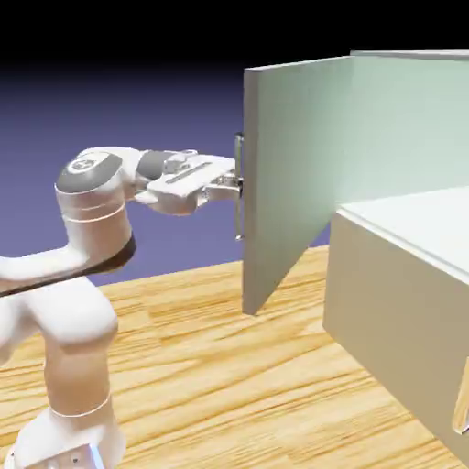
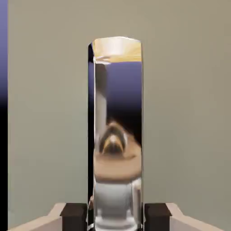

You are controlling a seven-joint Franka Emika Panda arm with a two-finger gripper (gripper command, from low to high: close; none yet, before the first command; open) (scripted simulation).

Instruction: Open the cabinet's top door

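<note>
Below the gripper [image 1: 236, 188], a wooden surface [image 1: 192, 348] in warm yellow-tan, with wavy brown grain, spreads under the scene. Behind the gripper is a plain blue-violet backdrop [image 1: 165, 119], fading to black high above it. Bright light falls across the wood, pale in places. In the hand view, a strip of that backdrop shows beyond the gripper's left, darkening toward the picture's bottom.

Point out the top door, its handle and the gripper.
Top door [image 1: 291, 174]: exterior view, on the middle of its panel.
Handle [image 2: 118, 90]: hand view, on its shiny bar's upper half.
Gripper [image 2: 115, 217]: hand view, midway between its fingertips.
</note>
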